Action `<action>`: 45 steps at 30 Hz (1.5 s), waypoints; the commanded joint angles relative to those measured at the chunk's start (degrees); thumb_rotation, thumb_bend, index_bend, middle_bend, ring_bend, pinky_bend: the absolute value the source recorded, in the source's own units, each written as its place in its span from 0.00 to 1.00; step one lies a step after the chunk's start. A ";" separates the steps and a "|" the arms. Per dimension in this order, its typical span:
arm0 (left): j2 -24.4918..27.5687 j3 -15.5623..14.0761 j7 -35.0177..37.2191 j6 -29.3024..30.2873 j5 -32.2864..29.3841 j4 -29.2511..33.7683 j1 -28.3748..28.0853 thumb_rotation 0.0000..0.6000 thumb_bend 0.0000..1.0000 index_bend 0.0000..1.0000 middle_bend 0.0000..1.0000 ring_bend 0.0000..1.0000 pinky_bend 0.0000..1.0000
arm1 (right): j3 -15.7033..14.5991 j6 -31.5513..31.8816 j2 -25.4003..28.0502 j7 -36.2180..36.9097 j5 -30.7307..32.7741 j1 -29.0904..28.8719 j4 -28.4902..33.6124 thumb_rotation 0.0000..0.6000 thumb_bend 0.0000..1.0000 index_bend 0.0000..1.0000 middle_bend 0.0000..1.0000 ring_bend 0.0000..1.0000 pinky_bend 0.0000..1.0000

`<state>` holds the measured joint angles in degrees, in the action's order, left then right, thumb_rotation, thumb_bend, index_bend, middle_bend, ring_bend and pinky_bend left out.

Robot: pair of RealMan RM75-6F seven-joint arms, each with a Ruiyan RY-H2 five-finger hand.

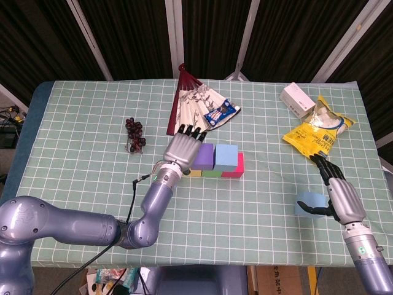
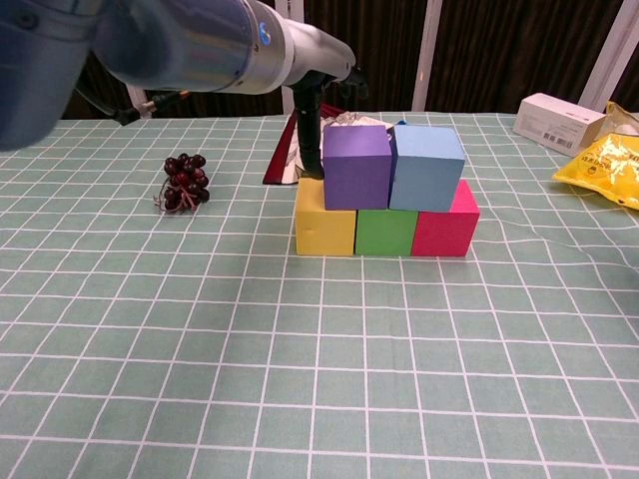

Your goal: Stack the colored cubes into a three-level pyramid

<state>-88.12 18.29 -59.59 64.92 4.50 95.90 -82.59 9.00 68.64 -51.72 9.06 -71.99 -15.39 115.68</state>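
Observation:
Yellow point(image 2: 325, 222), green point(image 2: 385, 232) and pink point(image 2: 444, 228) cubes form a row on the checked cloth. A purple cube point(image 2: 357, 167) and a blue cube point(image 2: 427, 167) sit side by side on top of them. My left hand point(image 1: 181, 147) hovers just left of the purple cube point(image 1: 204, 157) with its fingers stretched out, holding nothing; the chest view shows this left hand point(image 2: 310, 110) behind the stack's left end. A light blue cube point(image 1: 307, 203) lies near the front right. My right hand point(image 1: 339, 193) hovers well above it, fingers straight, thumb over the cube.
A bunch of dark grapes point(image 1: 135, 133) lies left of the stack. A folding fan point(image 1: 193, 104) with a small packet on it lies behind. A white box point(image 1: 297, 99) and a yellow snack bag point(image 1: 316, 130) sit at the far right.

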 commanded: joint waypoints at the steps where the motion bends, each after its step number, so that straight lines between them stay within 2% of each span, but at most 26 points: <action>1: 2.38 -0.73 1.93 1.19 1.55 3.40 2.23 1.00 0.17 0.00 0.04 0.00 0.00 | -0.07 -0.03 -0.04 -0.11 -0.07 -0.01 0.07 1.00 0.20 0.00 0.00 0.00 0.00; 11: 8.18 -4.57 5.67 3.29 5.73 12.54 7.98 1.00 0.17 0.00 0.10 0.00 0.00 | -0.43 -0.58 -0.39 -0.97 0.13 -0.24 0.04 1.00 0.20 0.00 0.00 0.00 0.00; 22: 10.77 -6.57 7.82 4.08 7.87 15.21 11.02 1.00 0.17 0.00 0.16 0.00 0.00 | -0.67 -0.79 -0.87 -2.08 0.45 -0.45 0.00 1.00 0.20 0.00 0.00 0.00 0.00; 32: 8.46 -6.67 8.17 2.20 7.43 12.97 10.71 1.00 0.17 0.00 0.16 0.00 0.00 | -0.69 -0.67 -1.03 -2.33 0.49 -0.47 0.05 1.00 0.21 0.00 0.00 0.00 0.00; 45: 4.45 -6.04 7.85 1.20 7.75 10.60 9.16 1.00 0.17 0.00 0.08 0.00 0.00 | -0.72 -0.78 -1.09 -2.25 0.52 -0.54 -0.10 1.00 0.20 0.00 0.00 0.00 0.00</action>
<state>-83.63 12.21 -51.72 66.10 12.19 106.51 -73.39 8.28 67.85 -52.81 6.81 -71.48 -15.93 115.58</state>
